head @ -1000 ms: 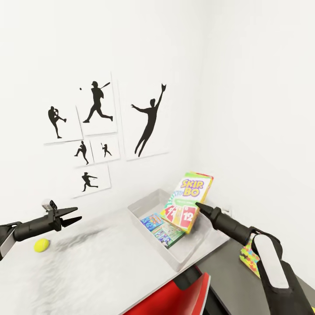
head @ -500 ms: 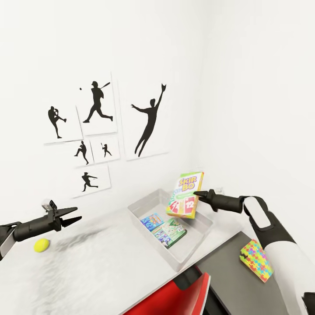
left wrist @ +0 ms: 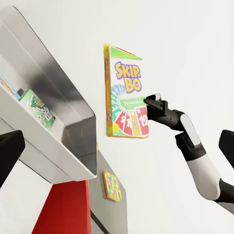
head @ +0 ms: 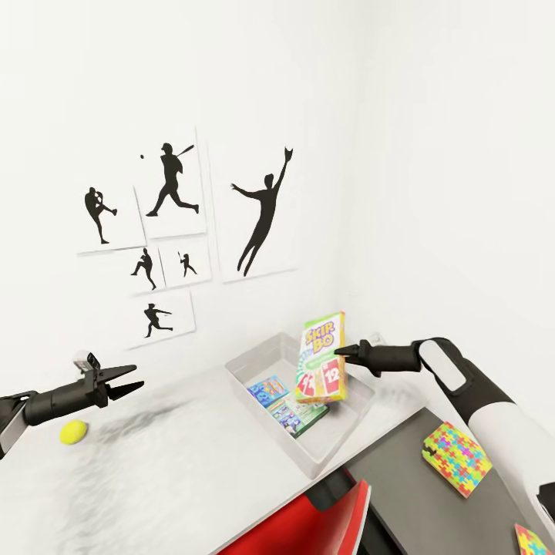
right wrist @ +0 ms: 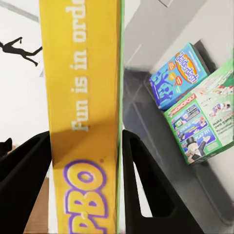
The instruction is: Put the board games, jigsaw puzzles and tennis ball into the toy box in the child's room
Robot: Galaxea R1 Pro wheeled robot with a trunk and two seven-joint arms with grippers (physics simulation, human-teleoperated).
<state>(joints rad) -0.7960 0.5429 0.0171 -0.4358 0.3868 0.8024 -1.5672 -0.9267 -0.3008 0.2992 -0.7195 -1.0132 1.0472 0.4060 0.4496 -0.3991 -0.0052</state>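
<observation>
I am holding the Skip-Bo game [head: 322, 358] upright over the toy box [head: 339, 432], my right gripper [head: 343, 354] with its jaws clamped on the box's edge, while the blue game [head: 268, 388] and the Monopoly game [head: 299, 412] are already lying inside. My left gripper [head: 132, 379] is hovering empty, jaws parted, near the tennis ball [head: 72, 432] on the surface. By my reckoning the ball and both jigsaw puzzles [head: 456, 458] are waiting outside the box.

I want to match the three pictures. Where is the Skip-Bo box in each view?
Head view: Skip-Bo box right of centre, upright above the toy box, held by the right pincer.
Left wrist view: upper middle, pinched at its edge by the right pincer.
Right wrist view: its yellow side fills the left half.
Shared landmark: the toy box.
</observation>
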